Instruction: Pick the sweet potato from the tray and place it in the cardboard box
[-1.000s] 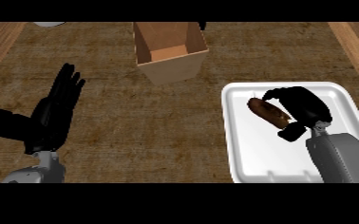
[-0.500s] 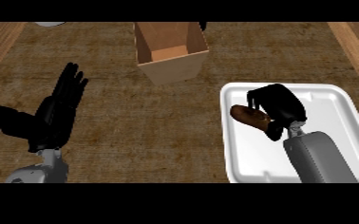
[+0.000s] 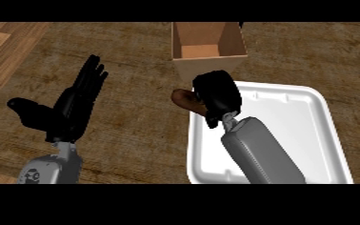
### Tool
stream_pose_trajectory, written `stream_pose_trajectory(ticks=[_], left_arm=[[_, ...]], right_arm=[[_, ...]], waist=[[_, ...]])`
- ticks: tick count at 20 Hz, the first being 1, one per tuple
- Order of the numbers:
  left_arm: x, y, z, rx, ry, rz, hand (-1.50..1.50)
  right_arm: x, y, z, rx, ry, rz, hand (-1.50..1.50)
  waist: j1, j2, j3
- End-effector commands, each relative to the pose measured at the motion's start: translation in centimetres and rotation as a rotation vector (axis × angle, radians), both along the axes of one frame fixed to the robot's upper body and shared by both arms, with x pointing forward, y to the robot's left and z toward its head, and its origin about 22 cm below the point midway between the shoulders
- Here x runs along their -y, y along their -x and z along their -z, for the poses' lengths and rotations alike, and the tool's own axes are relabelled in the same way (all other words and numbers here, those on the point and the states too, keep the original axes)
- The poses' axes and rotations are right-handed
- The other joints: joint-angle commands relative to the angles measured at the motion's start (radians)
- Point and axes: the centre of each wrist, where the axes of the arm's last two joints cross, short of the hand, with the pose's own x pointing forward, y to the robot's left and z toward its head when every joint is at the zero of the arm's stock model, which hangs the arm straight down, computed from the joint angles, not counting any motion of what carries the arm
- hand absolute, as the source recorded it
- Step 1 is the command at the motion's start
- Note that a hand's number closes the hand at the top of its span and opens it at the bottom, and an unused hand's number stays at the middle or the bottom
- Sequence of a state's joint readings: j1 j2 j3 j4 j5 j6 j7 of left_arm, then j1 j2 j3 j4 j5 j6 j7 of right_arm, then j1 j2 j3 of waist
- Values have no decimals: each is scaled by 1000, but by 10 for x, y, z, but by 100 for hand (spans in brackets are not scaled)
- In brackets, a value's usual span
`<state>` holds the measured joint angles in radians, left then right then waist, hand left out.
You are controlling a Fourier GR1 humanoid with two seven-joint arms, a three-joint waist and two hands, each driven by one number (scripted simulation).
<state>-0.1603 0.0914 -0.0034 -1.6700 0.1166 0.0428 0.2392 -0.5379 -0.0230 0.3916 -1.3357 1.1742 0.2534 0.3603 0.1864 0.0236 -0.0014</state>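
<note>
over the tray's (image 3: 295, 124) upper left corner, the right hand (image 3: 218, 93) is curled round the sweet potato (image 3: 185, 99), whose brown end sticks out to the left past the tray's rim, above the brown worktop (image 3: 134, 148). only the right end of the sweet potato is hidden by the black fingers. whether it touches the tray's rim cannot be told. the grey right forearm (image 3: 260, 152) runs from the hand down and to the right across the white tray. the box (image 3: 209, 50) stands open just beyond the tray's upper left corner, its near wall close above the hand. well to the left of the tray, the left hand (image 3: 74, 107) rests open with fingers straight and pointing up, thumb out to the left, holding nothing.
</note>
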Motion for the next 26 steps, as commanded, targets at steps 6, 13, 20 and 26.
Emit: stream_pose_trajectory(ticks=[6,13,20,26], left_arm=[[26,-14,-8,10,-12,111,0],[36,-20,-7,6,-17,114,0],[35,-22,-2,-11,-16,96,0],[32,-22,-2,-2,-19,66,0]], right_arm=[[-73,-1,-64,189,-7,61,150],[-95,-2,-120,370,-234,261,150],[-121,-11,-164,508,-311,486,150],[-131,-24,-182,487,-331,587,150]], waist=[[80,7,-4],[74,-1,-5],[51,-1,-8],[28,-2,-7]])
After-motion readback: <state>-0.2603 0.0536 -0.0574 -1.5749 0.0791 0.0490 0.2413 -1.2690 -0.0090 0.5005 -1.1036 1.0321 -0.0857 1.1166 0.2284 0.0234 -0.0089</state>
